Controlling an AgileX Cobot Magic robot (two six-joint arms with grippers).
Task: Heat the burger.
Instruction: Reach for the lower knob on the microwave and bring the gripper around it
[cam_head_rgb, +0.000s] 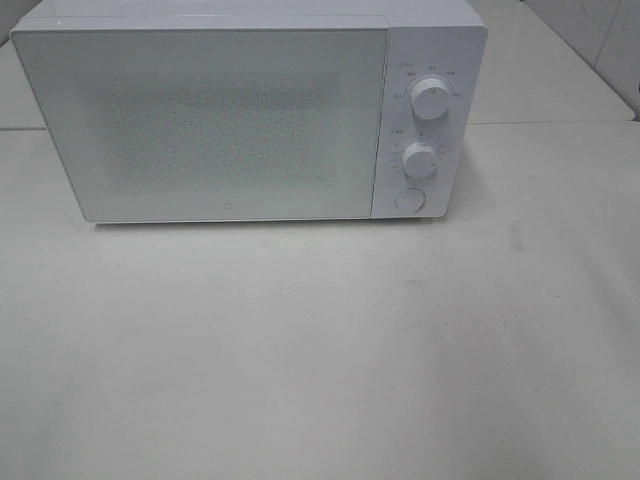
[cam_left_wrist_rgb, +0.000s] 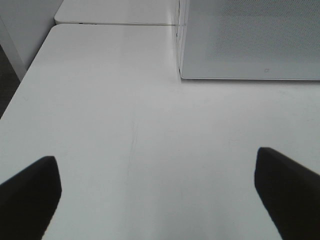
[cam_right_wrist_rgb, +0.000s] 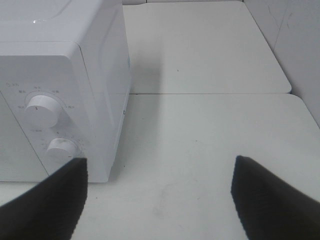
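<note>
- Burger: in none of the three views. It may be behind the shut door of the microwave (cam_head_rgb: 230, 120) or off-frame; cannot tell.
- Left fingers (cam_left_wrist_rgb: 30, 195) spread wide with nothing between them, low over bare tabletop (cam_left_wrist_rgb: 125, 100), facing the door's lower corner. Probably staged to reach the door.
- Right fingers (cam_right_wrist_rgb: 265, 195) also apart and empty, aimed past the control side.
- High view gives the whole front: upper knob (cam_head_rgb: 431, 98), lower knob (cam_head_rgb: 420, 160), round button (cam_head_rgb: 409, 199). No arms show in it.
- Only the right wrist view shows the microwave's right side wall; only the left wrist view shows the tabletop's outer edge.
</note>
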